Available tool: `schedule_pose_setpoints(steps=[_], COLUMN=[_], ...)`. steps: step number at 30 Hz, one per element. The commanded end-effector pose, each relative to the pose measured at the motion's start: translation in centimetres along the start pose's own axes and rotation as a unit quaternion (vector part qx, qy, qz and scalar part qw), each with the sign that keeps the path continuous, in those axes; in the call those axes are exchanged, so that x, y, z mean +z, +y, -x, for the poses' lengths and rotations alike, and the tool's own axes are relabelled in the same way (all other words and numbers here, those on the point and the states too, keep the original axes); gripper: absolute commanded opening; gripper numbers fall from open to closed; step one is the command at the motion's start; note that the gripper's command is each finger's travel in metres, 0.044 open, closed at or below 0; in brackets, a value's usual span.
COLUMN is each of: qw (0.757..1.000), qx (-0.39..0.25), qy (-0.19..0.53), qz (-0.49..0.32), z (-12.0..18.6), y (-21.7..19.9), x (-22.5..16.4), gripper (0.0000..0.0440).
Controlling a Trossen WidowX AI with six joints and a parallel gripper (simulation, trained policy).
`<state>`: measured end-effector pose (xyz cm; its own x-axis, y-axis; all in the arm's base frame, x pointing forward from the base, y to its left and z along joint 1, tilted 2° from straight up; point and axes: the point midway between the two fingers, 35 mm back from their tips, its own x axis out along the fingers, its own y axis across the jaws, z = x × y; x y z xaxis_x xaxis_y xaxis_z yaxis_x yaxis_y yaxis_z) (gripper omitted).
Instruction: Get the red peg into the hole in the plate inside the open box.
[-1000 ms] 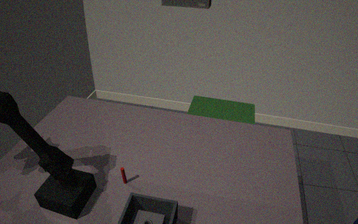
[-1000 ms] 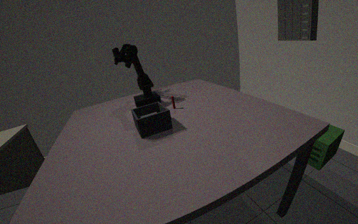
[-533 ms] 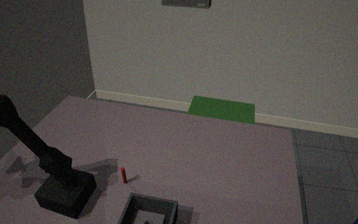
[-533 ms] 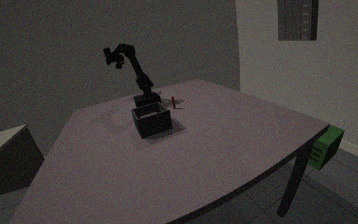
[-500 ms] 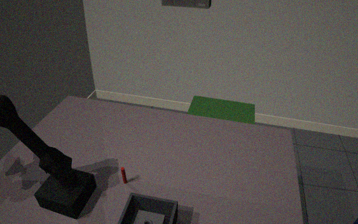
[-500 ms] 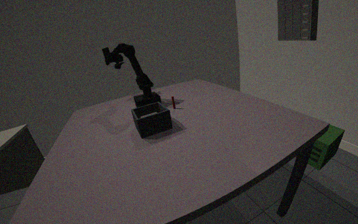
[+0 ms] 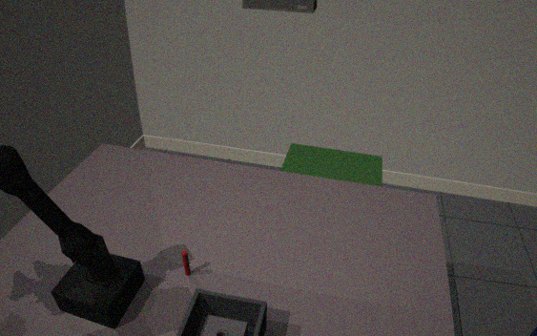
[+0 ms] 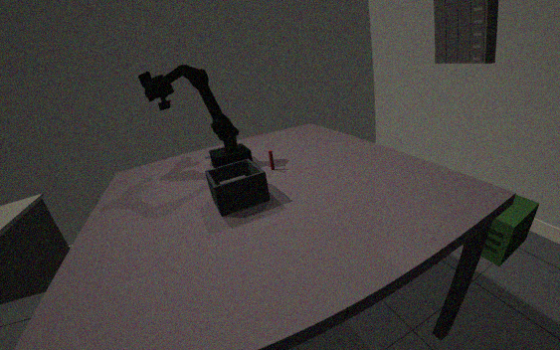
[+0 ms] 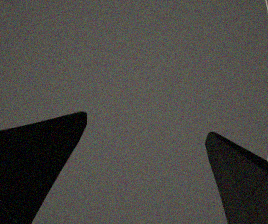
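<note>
The red peg point(image 7: 186, 263) point(image 8: 271, 160) stands about upright on the table, beside the dark box and near the arm's base. The open box point(image 7: 232, 297) point(image 8: 243, 195) shows the pale plate point(image 7: 232, 325) at its bottom. In the top view the frame's lower edge cuts off the box and most of the hole. My gripper point(image 8: 164, 105) point(image 9: 147, 128) is open and empty, raised high above table level, left of the box in the exterior view and far from the peg. It is outside the top view. The wrist view shows neither peg nor box.
The arm's base point(image 7: 98, 293) point(image 8: 230, 155) stands on the table point(image 7: 304, 239) point(image 8: 347, 224), close to both peg and box. Beyond the table are a green box point(image 7: 333, 164) point(image 8: 501, 239) and a pale-topped block point(image 8: 24, 254). A grey unit point(image 7: 280, 5) point(image 8: 466, 30) hangs on the wall.
</note>
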<state>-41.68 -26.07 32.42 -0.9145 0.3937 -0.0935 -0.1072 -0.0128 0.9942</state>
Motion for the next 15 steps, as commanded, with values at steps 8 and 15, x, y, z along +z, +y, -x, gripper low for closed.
schedule_pose_setpoints(steps=[8,15], qw=[0.980,0.949], qx=[-0.002,0.010], qy=[0.157,0.250], qz=[0.122,0.195], z=[10.6,17.6], y=[0.0,-0.6], x=[-4.5,-5.8], gripper=[0.0440,0.0440])
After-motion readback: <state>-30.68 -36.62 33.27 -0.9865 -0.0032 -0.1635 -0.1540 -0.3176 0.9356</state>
